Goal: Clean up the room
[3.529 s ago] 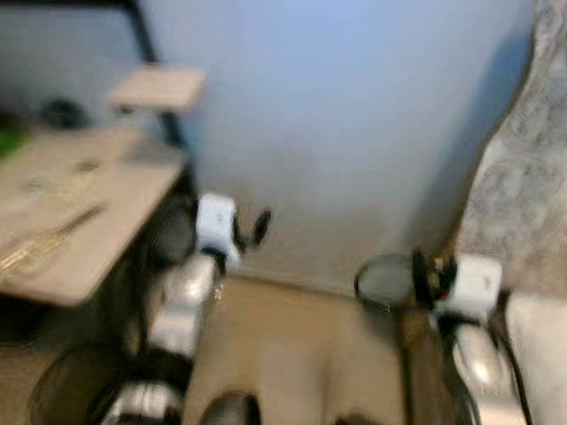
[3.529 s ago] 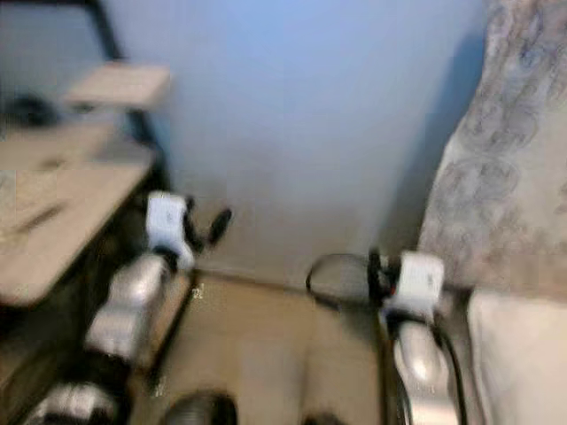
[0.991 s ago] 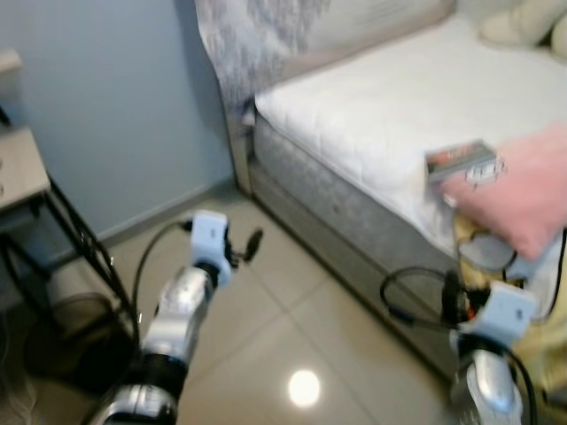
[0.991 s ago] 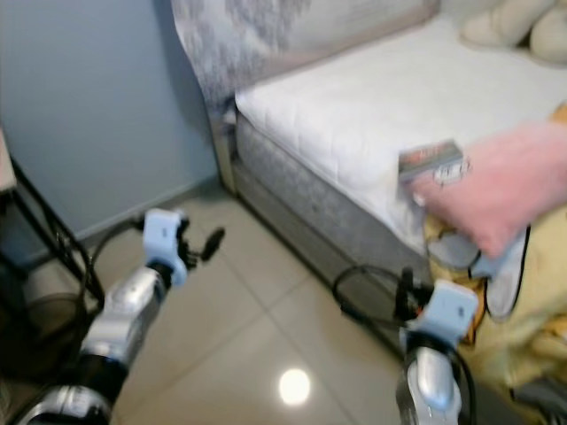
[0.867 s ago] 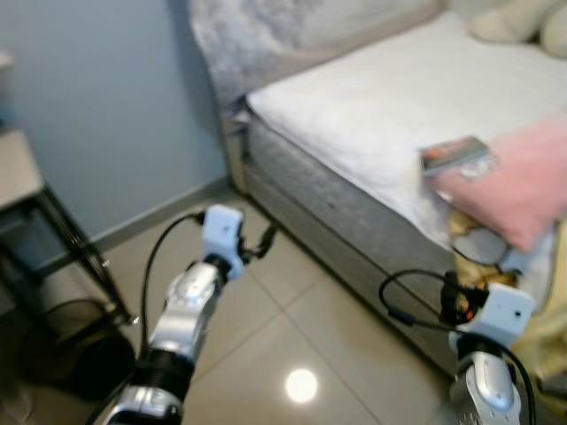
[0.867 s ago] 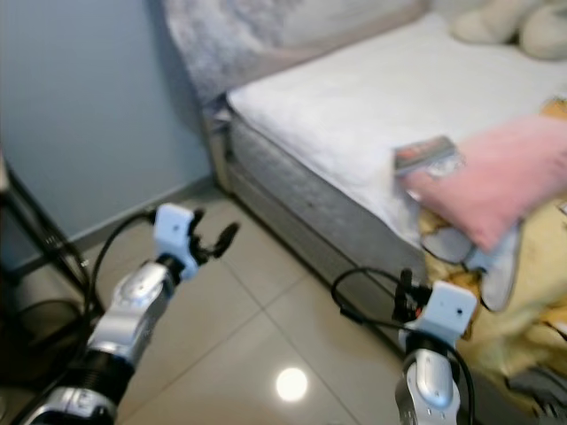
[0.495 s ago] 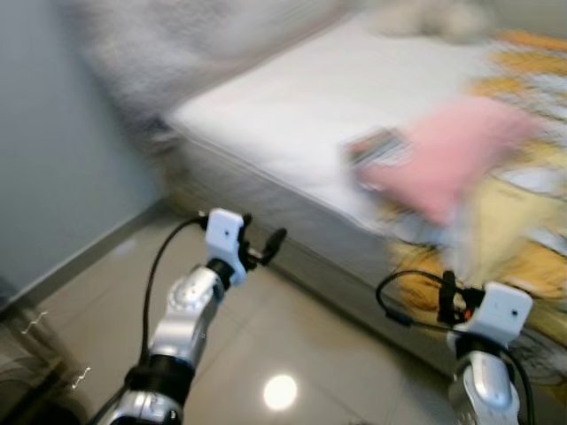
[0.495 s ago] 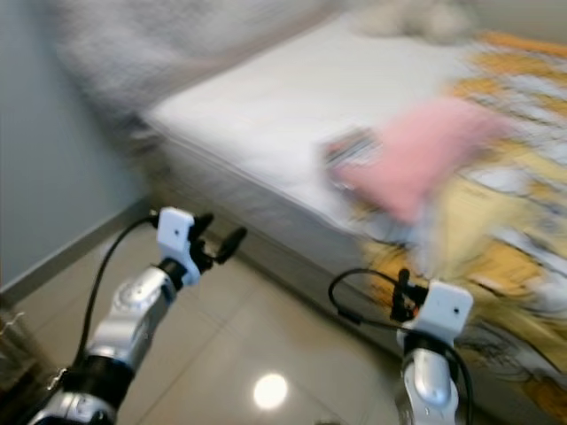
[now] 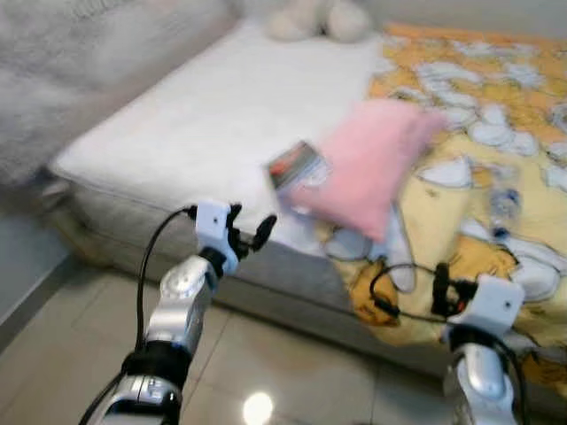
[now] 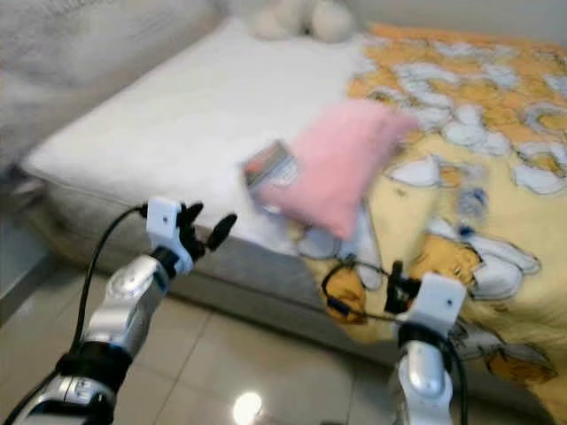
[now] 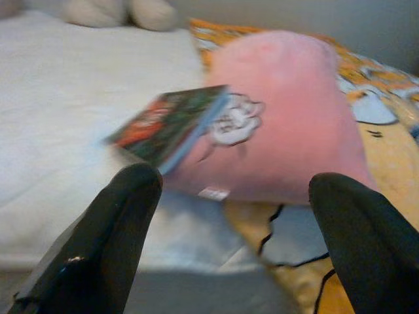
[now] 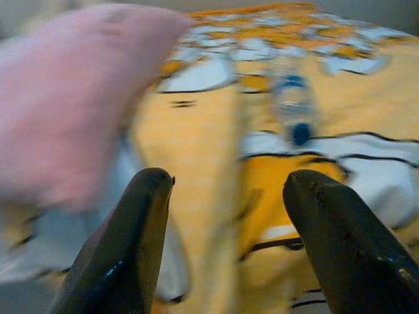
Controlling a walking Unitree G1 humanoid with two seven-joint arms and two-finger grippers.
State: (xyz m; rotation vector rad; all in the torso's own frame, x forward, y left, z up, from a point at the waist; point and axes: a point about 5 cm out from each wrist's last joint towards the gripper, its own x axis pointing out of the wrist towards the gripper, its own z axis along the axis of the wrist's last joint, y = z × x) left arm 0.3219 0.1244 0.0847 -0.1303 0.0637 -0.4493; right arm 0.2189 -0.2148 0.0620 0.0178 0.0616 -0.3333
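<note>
Two claws are raised before us, both spread wide and holding nothing. Our left claw [image 9: 248, 237] hangs in front of the near edge of the bed [image 9: 168, 133], above the tiled floor [image 9: 71, 354], and its wrist view looks straight at a pink pillow [image 11: 288, 124] with a dark, colourful book or packet [image 11: 167, 124] leaning against the pillow's side; we cannot read its cover. Our right claw [image 12: 226, 242] sits lower, by the yellow patterned blanket [image 10: 496, 177] that covers the right part of the bed and drapes over its edge. Along its fingers [image 12: 124, 248] we make out, blurred, a clear plastic bottle with a blue band [image 12: 292, 104] lying on the blanket, well apart from the pillow. The pillow rests where the bare white mattress meets the blanket. At the far end of the bed lies a pale plush toy [image 9: 314, 18], too blurred to tell its shape.
</note>
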